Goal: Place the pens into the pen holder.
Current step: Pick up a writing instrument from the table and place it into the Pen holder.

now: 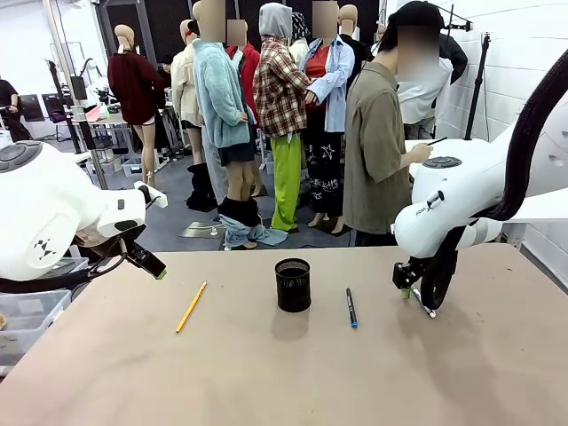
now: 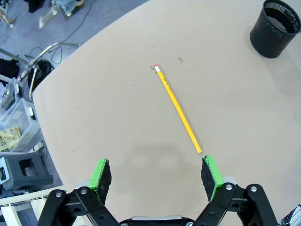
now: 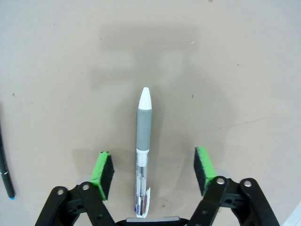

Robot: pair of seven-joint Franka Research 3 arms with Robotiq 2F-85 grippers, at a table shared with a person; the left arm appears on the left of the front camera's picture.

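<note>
The right gripper (image 3: pixel 153 165) has its fingers spread wide, one on each side of the grey and white pen (image 3: pixel 144 125) lying on the table (image 3: pixel 235 70). They do not touch it. The left gripper (image 2: pixel 157 172) is spread wide too, near the yellow pencil (image 2: pixel 178 107). The black cup (image 1: pixel 293 286) stands between the pencil and a dark pen (image 1: pixel 351 307).

A smooth tan worktop (image 1: pixel 266 373) is seen before a grey-blue floor (image 1: pixel 173 224); a white panelled wall (image 1: pixel 524 53) is set at right, a clear plastic storage box (image 1: pixel 27 315) at left.
</note>
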